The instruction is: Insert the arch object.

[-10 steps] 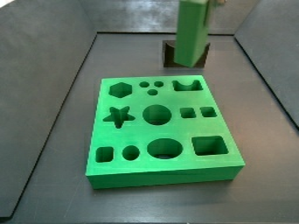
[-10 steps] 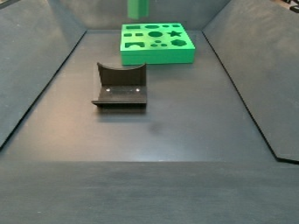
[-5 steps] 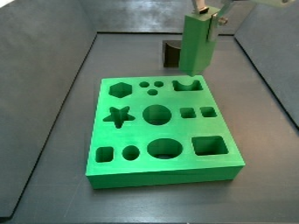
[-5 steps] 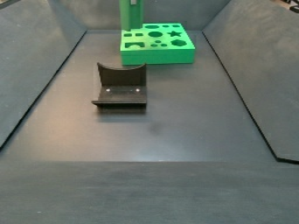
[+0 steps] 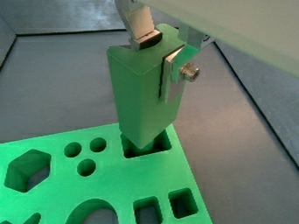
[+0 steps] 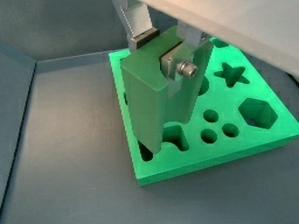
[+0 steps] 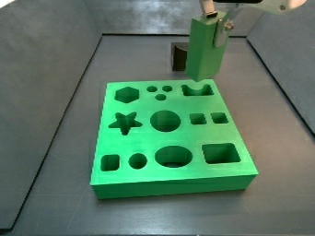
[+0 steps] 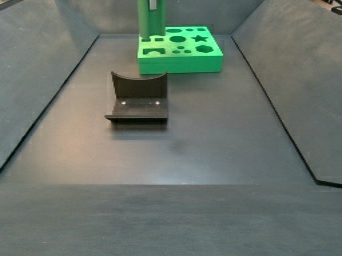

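Note:
The arch object (image 7: pixel 204 51) is a tall, narrow light-green block, held upright. My gripper (image 7: pixel 212 18) is shut on its top end. In both wrist views the silver fingers (image 5: pixel 176 66) (image 6: pixel 177 57) clamp the block (image 5: pixel 140 96) (image 6: pixel 158 96) from two sides. Its lower end stands right over the arch-shaped hole (image 5: pixel 149 147) (image 7: pixel 194 89) at the far right corner of the green holed board (image 7: pixel 172 138) (image 5: pixel 70 171) (image 6: pixel 239 114). I cannot tell whether the tip has entered the hole. In a side view the block (image 8: pixel 150 18) rises at the board's (image 8: pixel 181 50) far left.
The dark fixture (image 8: pixel 138 97) stands on the floor in front of the board in a side view, and shows behind the block in a side view (image 7: pixel 180 57). Dark walls (image 7: pixel 68 74) enclose the floor on both sides. The board has several other shaped holes.
The gripper has lowered the arch object over the board's arch hole. The board and fixture have not moved.

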{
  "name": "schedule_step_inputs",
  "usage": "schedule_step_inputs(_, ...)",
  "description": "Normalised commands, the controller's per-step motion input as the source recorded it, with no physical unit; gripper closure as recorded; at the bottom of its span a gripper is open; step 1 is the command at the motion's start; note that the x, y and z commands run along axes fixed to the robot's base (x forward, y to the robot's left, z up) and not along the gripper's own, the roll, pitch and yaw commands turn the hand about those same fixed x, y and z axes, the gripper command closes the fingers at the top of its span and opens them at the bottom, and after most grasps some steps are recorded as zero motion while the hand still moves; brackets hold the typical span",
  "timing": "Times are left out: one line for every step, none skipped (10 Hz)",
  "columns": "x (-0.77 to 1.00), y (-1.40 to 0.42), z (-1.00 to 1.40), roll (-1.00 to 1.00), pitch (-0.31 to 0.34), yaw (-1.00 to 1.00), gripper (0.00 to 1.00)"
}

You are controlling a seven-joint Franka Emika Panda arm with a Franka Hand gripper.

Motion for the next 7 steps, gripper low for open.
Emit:
schedule_step_inputs(-0.05, 0.00, -0.36, 0.00, -0.041, -0.88, 1.00)
schedule_step_inputs(0.00, 0.00, -0.42, 0.00, 0.000, -1.00, 1.00)
schedule_step_inputs(0.00, 0.00, -0.36, -0.01, 0.000, -1.00, 1.00)
schedule_step_inputs(0.00, 0.00, -0.31, -0.07, 0.000, -1.00, 1.00)
schedule_step_inputs(0.05, 0.00, -0.12, -0.15, 0.000, -0.71, 1.00)
schedule_step_inputs(0.05, 0.00, -0.09, -0.12, 0.000, -0.39, 1.00)
schedule_step_inputs(0.05, 0.05, -0.20, -0.07, 0.009, -0.66, 1.00)
